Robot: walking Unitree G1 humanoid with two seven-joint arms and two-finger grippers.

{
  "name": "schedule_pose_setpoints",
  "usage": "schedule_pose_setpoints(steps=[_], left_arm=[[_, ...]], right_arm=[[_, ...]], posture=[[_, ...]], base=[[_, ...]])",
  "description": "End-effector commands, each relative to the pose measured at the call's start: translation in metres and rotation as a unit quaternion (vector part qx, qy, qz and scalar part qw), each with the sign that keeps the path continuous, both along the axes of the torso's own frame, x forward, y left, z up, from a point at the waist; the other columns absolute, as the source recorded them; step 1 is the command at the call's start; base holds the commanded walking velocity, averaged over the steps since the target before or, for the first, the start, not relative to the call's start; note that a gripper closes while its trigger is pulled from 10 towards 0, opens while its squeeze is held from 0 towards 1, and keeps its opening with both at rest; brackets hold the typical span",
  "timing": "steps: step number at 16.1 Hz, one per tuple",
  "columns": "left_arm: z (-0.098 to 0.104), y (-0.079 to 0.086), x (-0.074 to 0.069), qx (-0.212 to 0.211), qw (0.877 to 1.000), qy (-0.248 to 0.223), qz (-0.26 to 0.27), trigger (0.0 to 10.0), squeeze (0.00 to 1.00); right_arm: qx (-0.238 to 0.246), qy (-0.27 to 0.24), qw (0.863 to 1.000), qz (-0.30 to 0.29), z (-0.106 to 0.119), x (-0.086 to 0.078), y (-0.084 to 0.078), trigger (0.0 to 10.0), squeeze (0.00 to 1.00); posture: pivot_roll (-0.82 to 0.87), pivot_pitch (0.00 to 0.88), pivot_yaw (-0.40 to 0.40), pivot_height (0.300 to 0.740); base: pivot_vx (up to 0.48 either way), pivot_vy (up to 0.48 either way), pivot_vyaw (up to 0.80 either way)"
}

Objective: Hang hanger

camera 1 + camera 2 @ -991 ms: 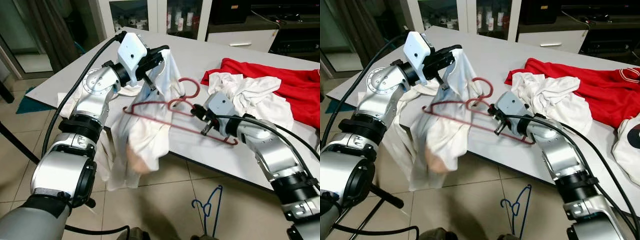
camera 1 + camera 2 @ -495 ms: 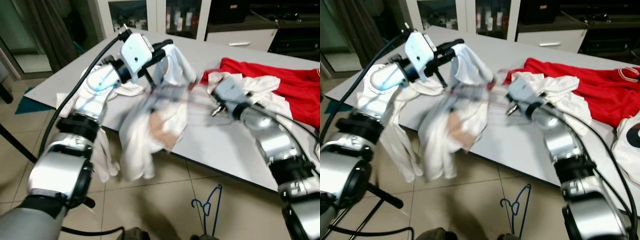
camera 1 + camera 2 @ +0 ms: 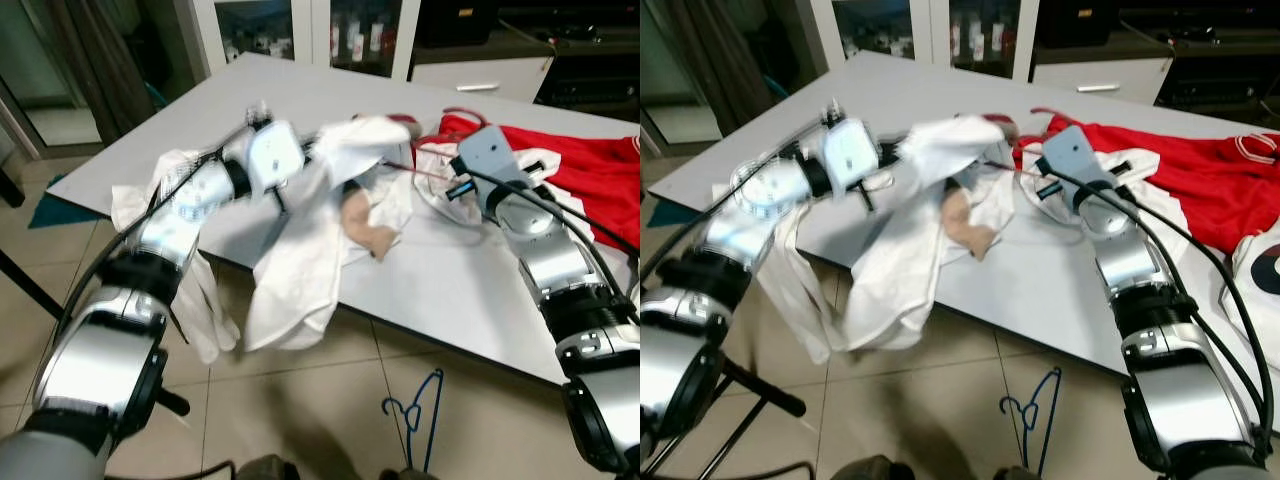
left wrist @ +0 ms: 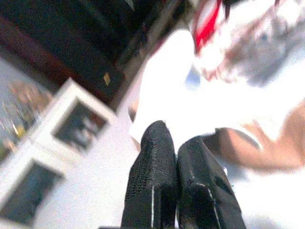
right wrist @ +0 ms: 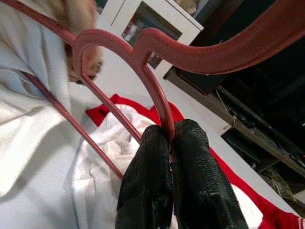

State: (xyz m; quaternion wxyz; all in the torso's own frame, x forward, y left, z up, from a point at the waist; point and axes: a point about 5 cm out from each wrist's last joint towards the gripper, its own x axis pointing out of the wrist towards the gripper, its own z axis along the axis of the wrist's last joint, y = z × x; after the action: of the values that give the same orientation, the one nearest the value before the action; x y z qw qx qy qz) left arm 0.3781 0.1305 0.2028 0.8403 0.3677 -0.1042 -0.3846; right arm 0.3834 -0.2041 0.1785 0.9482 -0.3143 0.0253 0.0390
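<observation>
Hanger (image 5: 143, 67) pinched between right gripper (image 5: 170, 143) fingers over table (image 3: 440, 290) beside red cloth (image 3: 590, 170), left gripper (image 4: 177, 148) pressed together on white shirt (image 3: 310, 250) at near edge.

Right gripper (image 5: 170, 143) fingers pinched tight on red hanger (image 5: 157, 102) wire near hook bend. White cloth (image 5: 33, 157) below hanger's thin bar. Red garment (image 5: 238, 186) beyond, white cabinet (image 5: 157, 19) behind.

Shirt (image 3: 310, 250) draped over table (image 3: 430, 290) edge, left
</observation>
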Motion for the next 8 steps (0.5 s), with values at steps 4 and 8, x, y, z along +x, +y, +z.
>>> schedule_pose_setpoints(steps=[4, 8], left_arm=[[-0.071, 0.025, -0.004, -0.030, 0.967, 0.192, 0.164, 10.0, 0.00], [-0.087, 0.011, -0.012, -0.122, 0.947, 0.243, 0.169, 10.0, 1.00]], right_arm=[[-0.024, 0.025, 0.999, 0.007, -0.016, -0.002, -0.001, 10.0, 0.00], [-0.014, 0.041, 0.998, 0.052, -0.023, -0.004, 0.010, 10.0, 0.00]], posture=[[-0.02, 0.000, 0.035, 0.740], [-0.02, 0.000, 0.035, 0.740]], base=[[0.000, 0.000, 0.00], [0.000, 0.000, 0.00]])
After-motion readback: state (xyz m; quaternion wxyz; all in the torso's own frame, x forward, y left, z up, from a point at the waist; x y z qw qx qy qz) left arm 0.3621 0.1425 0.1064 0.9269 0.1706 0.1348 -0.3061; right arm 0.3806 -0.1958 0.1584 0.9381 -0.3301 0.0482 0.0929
